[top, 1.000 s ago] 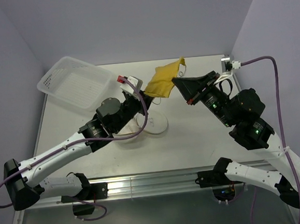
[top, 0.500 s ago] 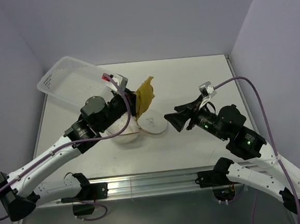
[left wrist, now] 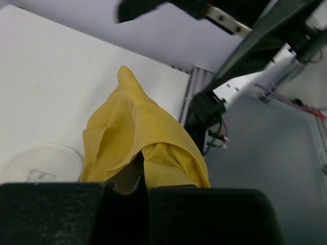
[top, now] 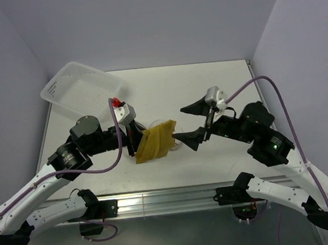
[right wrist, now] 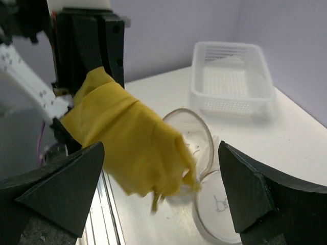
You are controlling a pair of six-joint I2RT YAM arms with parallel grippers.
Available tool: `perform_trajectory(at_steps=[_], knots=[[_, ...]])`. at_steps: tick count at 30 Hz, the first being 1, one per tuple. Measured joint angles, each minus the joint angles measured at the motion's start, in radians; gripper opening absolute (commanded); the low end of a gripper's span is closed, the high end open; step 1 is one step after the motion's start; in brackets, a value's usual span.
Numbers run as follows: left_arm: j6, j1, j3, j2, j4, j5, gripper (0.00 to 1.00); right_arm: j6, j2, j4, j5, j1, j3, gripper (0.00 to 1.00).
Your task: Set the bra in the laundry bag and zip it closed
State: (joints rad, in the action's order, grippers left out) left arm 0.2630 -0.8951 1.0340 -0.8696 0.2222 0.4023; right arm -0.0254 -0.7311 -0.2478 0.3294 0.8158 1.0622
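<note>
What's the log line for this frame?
left jaws: shut on yellow bra | right jaws: open, empty | laundry bag: lid open, bra not inside

- Bra (top: 156, 143): mustard yellow, plain; fine woven texture at 1 edge in the left wrist view.
- Laundry bag (right wrist: 200, 133): translucent white mesh with a thin tan hoop rim.
- Flap lid (right wrist: 218, 203): white, with 1 small black spectacles-like mark.
- Basket (top: 82, 94), at 10 o'clock on the table: translucent white, rows of perforations.
- Table (top: 218, 87): plain white.
- Left gripper (top: 136, 143) and right gripper (top: 187, 124): matt black.
- Walls (top: 145, 27): pale lavender.
</note>
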Motion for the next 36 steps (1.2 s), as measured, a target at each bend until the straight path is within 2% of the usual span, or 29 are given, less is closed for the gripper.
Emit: perform_trajectory(at_steps=[4,8,15,22,29,32,36], knots=[[-0.010,0.000,0.000,0.002,0.046,0.129,0.00,0.107,-0.116,-0.034,0.142,0.000,0.049,1.00],[-0.016,0.000,0.000,0.002,0.064,0.196,0.00,0.178,-0.227,-0.084,0.262,0.000,0.103,1.00],[-0.041,0.000,0.000,-0.012,0.098,0.202,0.00,0.201,-0.226,-0.085,0.472,-0.001,0.048,1.00],[-0.052,0.000,0.000,-0.049,0.100,0.200,0.00,0.157,-0.184,-0.035,0.575,-0.001,-0.055,0.99],[-0.051,0.000,0.000,-0.044,0.097,0.208,0.00,0.116,-0.208,0.047,0.581,-0.001,-0.087,0.95],[-0.051,0.000,0.001,-0.034,0.097,0.211,0.00,0.097,-0.237,0.070,0.578,-0.001,-0.112,0.87],[-0.051,0.000,0.006,-0.016,0.097,0.212,0.00,0.071,-0.249,0.085,0.568,-0.001,-0.139,0.69]])
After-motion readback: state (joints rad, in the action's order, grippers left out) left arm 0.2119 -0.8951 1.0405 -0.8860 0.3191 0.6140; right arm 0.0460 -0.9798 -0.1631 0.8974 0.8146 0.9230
